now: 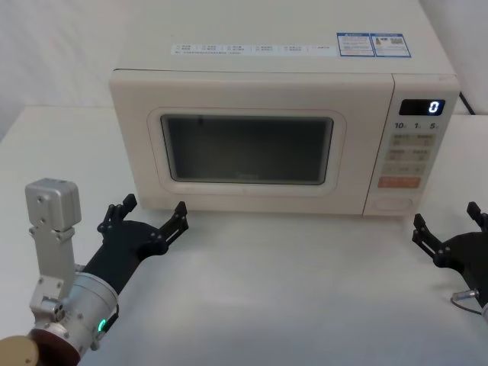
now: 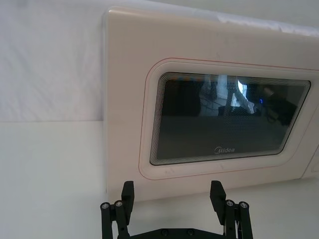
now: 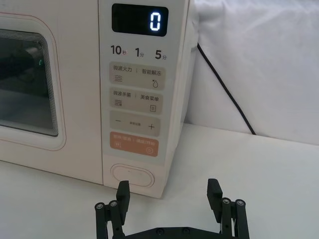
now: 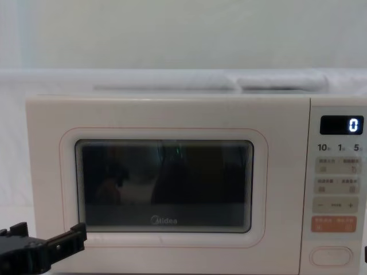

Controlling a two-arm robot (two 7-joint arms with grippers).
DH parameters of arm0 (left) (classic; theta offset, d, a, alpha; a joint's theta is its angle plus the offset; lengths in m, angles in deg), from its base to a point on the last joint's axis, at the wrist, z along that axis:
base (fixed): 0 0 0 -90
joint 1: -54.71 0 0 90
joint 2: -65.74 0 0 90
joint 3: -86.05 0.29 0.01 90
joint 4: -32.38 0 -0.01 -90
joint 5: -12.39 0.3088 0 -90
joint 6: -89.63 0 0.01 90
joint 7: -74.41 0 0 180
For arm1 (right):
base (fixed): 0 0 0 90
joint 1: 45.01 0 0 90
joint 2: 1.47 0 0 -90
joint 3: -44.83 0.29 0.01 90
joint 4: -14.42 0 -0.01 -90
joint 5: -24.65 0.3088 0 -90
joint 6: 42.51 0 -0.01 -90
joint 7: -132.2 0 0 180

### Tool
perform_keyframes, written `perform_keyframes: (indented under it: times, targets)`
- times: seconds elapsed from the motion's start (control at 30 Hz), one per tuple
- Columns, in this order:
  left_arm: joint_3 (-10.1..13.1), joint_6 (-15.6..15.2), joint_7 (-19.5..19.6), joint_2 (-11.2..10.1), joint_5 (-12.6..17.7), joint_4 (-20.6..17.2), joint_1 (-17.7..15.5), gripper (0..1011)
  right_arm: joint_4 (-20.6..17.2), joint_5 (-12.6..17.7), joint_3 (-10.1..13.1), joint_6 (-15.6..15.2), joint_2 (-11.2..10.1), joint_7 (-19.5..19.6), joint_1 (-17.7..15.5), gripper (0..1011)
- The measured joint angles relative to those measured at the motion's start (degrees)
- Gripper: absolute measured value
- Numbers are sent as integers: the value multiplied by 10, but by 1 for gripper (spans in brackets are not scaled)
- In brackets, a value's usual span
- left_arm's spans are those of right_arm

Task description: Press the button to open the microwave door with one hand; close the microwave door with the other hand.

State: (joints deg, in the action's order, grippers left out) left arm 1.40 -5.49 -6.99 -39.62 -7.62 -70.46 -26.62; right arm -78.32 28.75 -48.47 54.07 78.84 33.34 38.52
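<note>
The microwave [image 1: 274, 137] sits on the white table [image 1: 267, 290] with its door [image 1: 248, 141] flush with the body, closed. The button [image 3: 132, 175] is at the bottom of the control panel [image 3: 137, 99] (display reading 0), untouched. The left gripper [image 1: 152, 213] hovers just before the door's lower left corner, fingers spread apart. The right gripper [image 1: 450, 225] waits low beside the panel's right edge, fingers likewise apart, clear of the button.

White desk [image 1: 290, 282] carries cream microwave [image 1: 267, 84], set toward back, door closed, display facing forward. Black power cable [image 3: 224, 89] trails behind microwave's right side.
</note>
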Motion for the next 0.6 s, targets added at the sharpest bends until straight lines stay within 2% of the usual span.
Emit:
perform_keyframes:
  times: [0.6]
  targets:
    - [0, 0, 0, 0, 0, 0, 0, 1000, 0, 0, 0, 0, 0, 0, 0, 1002]
